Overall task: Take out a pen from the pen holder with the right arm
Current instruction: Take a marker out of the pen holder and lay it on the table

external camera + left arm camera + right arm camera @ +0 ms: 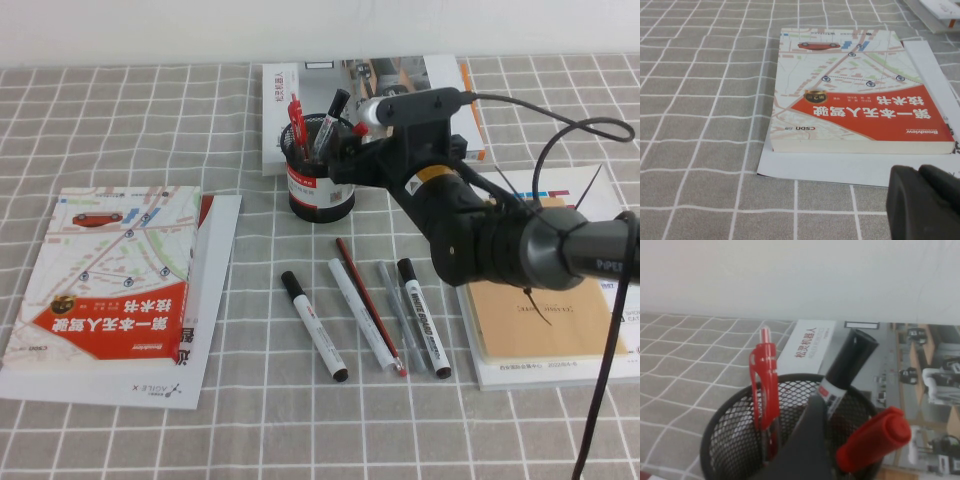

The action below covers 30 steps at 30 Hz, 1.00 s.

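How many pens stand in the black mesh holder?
3 in the black mesh holder: red click pen left, black-capped marker centre, red-capped marker right. The right gripper above may hide more; left gripper is near the red-and-white book.

I count one mesh pen holder (320, 195) holding three pens: one red pen (765, 385), one black-capped marker (847, 365) and one red-capped marker (875, 440). Five loose pens (365, 315) lie on the cloth. I also see one red-covered book (110, 270), one tan notebook (545, 315) and one brochure (400, 75).

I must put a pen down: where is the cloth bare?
Bare: between book and loose pens; beyond the book. Crowded: holder, where the right gripper hangs, to the notebook. Left gripper is near the book.
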Motion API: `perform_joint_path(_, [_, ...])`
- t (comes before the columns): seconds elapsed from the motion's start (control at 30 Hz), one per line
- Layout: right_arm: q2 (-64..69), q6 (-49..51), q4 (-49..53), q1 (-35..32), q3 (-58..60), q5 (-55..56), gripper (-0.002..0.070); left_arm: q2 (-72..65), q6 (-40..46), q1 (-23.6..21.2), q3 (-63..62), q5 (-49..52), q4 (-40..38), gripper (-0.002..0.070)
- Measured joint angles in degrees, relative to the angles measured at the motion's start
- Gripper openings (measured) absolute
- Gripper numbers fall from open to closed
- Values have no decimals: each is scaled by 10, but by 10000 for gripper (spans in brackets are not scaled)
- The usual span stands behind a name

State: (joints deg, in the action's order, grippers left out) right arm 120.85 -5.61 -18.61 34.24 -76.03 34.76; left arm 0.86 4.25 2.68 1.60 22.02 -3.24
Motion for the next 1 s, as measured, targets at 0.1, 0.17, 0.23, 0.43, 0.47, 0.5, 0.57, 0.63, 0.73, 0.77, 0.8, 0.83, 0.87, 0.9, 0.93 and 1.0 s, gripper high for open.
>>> perform_joint_path(0.1, [6,0,5,0,3,20,606,0,0,0,0,0,0,-3])
perform_joint_path(0.17, [11,0,8,0,3,31,606,0,0,0,0,0,0,-3])
perform_joint_path(0.23, [17,0,10,0,3,45,606,0,0,0,0,0,0,-3])
perform_joint_path(0.43, [40,0,22,0,2,80,606,0,0,0,0,0,0,-3])
perform_joint_path(0.47, [41,0,22,0,1,81,606,0,0,0,0,0,0,-3])
perform_joint_path(0.5, [44,0,24,0,-3,83,606,0,0,0,0,0,0,-3])
perform_joint_path(0.57, [49,0,26,0,-15,87,606,0,0,0,0,0,0,-3])
perform_joint_path(0.63, [53,0,26,0,-26,87,606,0,0,0,0,0,0,-3])
perform_joint_path(0.73, [67,0,28,0,-47,87,606,0,0,0,0,0,0,-3])
perform_joint_path(0.77, [71,0,28,0,-52,86,606,0,0,0,0,0,0,-3])
perform_joint_path(0.8, [75,0,29,0,-56,84,608,0,0,0,0,0,0,-3])
perform_joint_path(0.83, [80,0,29,0,-58,83,608,0,0,0,0,0,0,-3])
perform_joint_path(0.87, [81,2,29,0,-61,85,608,0,0,0,0,0,0,-3])
perform_joint_path(0.9, [81,2,29,0,-62,85,608,0,0,0,0,0,0,-3])
perform_joint_path(0.93, [81,2,29,0,-63,84,606,0,0,0,0,0,0,-3])
perform_joint_path(1.0, [81,7,29,0,-63,83,590,0,0,0,0,0,0,-3])
